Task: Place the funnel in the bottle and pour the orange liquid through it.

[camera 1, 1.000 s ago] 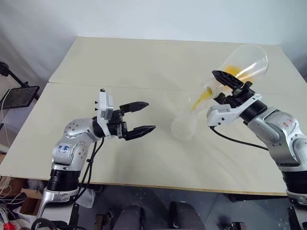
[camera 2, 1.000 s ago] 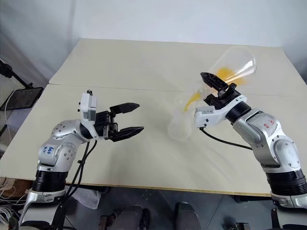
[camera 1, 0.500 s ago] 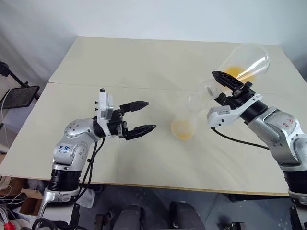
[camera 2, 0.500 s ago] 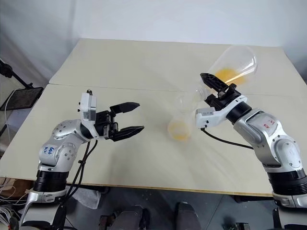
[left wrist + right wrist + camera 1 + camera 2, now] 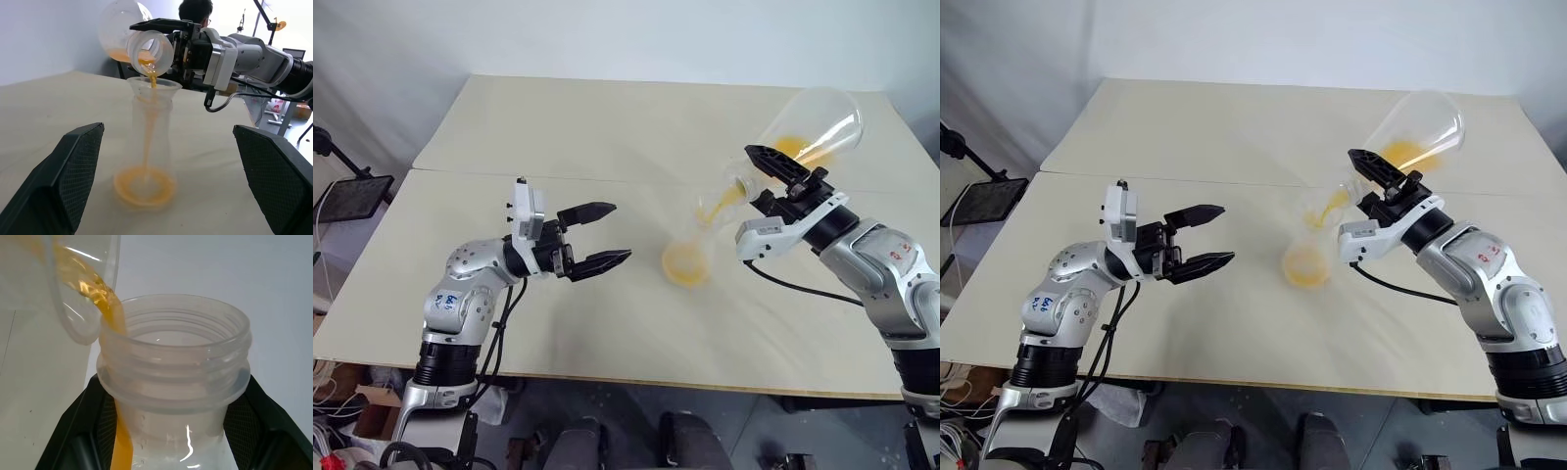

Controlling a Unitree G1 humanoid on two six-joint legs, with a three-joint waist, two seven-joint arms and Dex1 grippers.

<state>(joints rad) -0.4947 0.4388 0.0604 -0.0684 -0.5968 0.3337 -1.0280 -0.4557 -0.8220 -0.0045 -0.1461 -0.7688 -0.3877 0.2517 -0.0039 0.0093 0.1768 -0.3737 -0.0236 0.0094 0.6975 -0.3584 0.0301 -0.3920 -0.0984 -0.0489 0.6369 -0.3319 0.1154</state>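
There are two flasks, one funnel and two grippers, all over one pale table (image 5: 558,127).

The first flask is the bottle (image 5: 687,257). It is milky and stands upright on the table, a bit right of the middle of the left eye view. A round orange pool lies in its bottom. The little clear funnel (image 5: 154,88) sits in its neck, with the wide part on top. It is very hard to see in the eye views.

The second flask is the clear flask (image 5: 811,125) in the upper right of the left eye view. It is tipped over on its side, with its mouth lower than its wide end. Its mouth hangs just above the funnel. The orange liquid (image 5: 149,78) runs out of that mouth in a thin stream, goes down through the funnel and lands in the bottle. A little orange liquid is left in the wide end of the clear flask.

The right gripper (image 5: 773,181) is squeezed tight around the neck of the clear flask and holds it up in the air.

The left gripper (image 5: 605,235) is left of the middle of the left eye view, near the bottle but not touching it. Its two black fingers (image 5: 588,211) are spread wide apart and hold nothing
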